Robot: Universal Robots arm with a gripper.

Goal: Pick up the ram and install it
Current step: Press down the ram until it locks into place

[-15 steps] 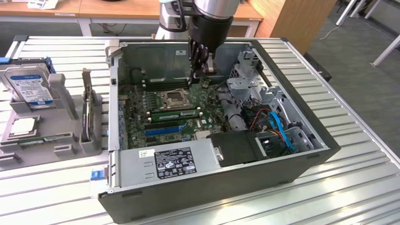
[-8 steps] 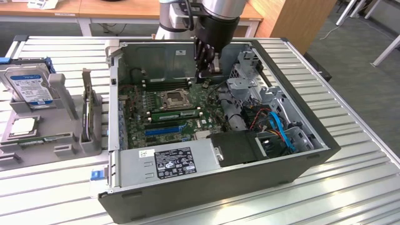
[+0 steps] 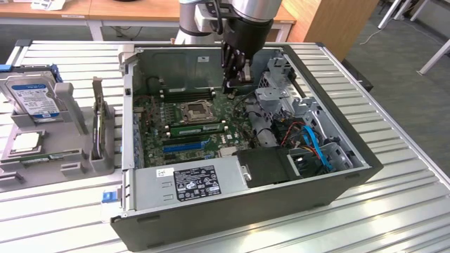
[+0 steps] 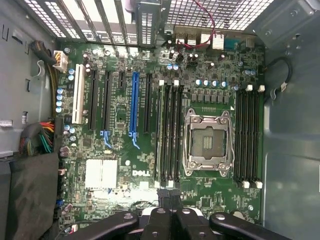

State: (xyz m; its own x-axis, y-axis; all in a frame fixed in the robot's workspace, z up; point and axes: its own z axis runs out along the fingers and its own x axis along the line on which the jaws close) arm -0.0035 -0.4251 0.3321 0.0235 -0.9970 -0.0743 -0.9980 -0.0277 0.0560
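Note:
The ram (image 3: 99,118), a thin green stick, stands on edge in a grey holder (image 3: 102,158) on the table, to the exterior view's left of the open computer case (image 3: 338,158). My gripper (image 3: 235,83) hangs inside the case above the motherboard (image 3: 179,139), far from the ram. Its fingers are shut with nothing between them. In the wrist view the shut gripper (image 4: 170,200) sits over one end of the black memory slots (image 4: 170,135) beside the open CPU socket (image 4: 207,142).
A blue-labelled hard drive (image 3: 31,95) and a CPU (image 3: 27,142) rest in the grey fixture at the exterior view's left. Inside the case are the power supply (image 3: 193,182), drive cages (image 3: 281,100), blue and red cables (image 3: 313,147) and a second slot bank (image 4: 248,135).

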